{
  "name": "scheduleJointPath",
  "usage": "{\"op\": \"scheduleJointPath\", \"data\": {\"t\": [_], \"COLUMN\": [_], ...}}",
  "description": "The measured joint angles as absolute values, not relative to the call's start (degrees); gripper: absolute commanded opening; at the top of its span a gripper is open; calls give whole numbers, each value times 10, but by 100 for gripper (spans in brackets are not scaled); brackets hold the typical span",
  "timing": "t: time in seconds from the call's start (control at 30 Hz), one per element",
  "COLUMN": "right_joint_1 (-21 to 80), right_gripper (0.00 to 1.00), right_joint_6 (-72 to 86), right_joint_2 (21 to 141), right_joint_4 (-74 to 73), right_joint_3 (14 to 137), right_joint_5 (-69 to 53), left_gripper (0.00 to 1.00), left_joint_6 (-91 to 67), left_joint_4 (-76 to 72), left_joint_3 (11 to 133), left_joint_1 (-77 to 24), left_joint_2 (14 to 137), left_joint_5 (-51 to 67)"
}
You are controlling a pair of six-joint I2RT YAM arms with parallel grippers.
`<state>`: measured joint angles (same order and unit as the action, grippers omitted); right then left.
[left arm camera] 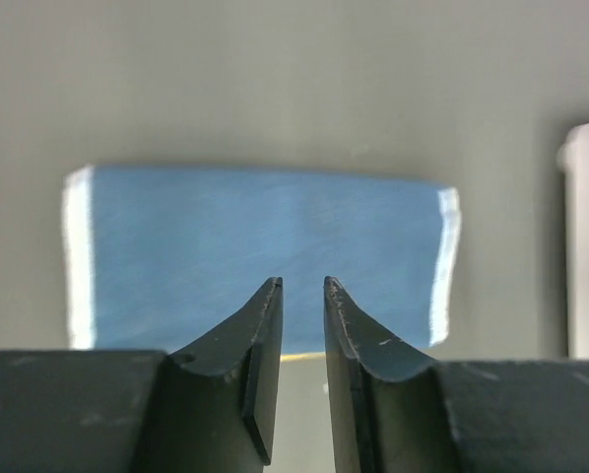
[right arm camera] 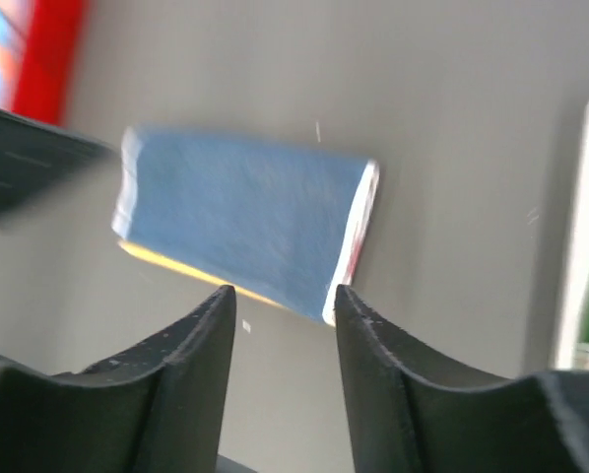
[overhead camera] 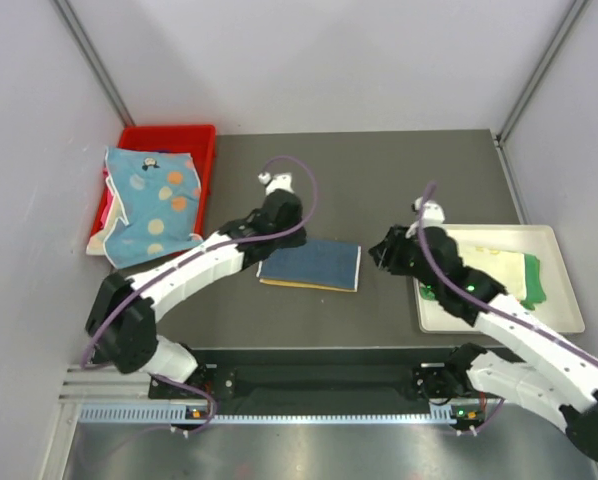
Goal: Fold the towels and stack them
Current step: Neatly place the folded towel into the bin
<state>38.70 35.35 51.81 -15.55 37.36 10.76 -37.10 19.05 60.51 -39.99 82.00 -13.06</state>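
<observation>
Between left tool (left arm camera: 302, 286) and right tool (right arm camera: 280, 296), folded blue towel (overhead camera: 311, 264) lies ungripped.

Room beyond folded towel (overhead camera: 310, 264) (red bin (overhead camera: 169, 134) left)

Top view looks down; both wrist views (low, close) share the blue towel (overhead camera: 310, 264).

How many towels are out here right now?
4 at least: a dotted blue towel draped over the red bin, a folded blue towel mid-table, and a pale yellow towel lying on a green towel in the white tray. More may hide in the bin.
</observation>
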Motion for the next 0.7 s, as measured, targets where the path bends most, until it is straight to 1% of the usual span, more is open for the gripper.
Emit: {"op": "scheduleJointPath", "data": {"t": [0.03,0.07,0.13,0.17,0.23,0.3,0.4,0.53,0.7], "right_joint_1": [383,378,372,371,369,369,368,368,368], "right_gripper": [47,49,51,51,52,52,53,54,55], "right_joint_6": [352,350,347,345,340,332,324,312,300], "right_joint_2": [495,466,421,397,366,339,313,295,288], "right_joint_4": [-170,-192,-223,-245,-275,-309,-344,-382,-419], "right_joint_3": [388,407,441,463,502,546,601,645,657], "right_joint_5": [115,126,142,150,164,176,188,193,189], "left_gripper": [31,36,40,43,46,52,58,63,63], "left_joint_6": [-376,-383,-401,-413,-437,-462,-499,-539,-587], "left_joint_4": [196,208,235,252,281,313,362,435,496], "left_joint_3": [629,660,724,758,811,864,933,1020,1085], "left_joint_1": [-416,-438,-477,-499,-532,-564,-600,-635,-654], "left_joint_2": [839,867,934,972,1038,1107,1192,1276,1335], "left_joint_5": [-144,-165,-208,-234,-272,-311,-354,-406,-464]}}
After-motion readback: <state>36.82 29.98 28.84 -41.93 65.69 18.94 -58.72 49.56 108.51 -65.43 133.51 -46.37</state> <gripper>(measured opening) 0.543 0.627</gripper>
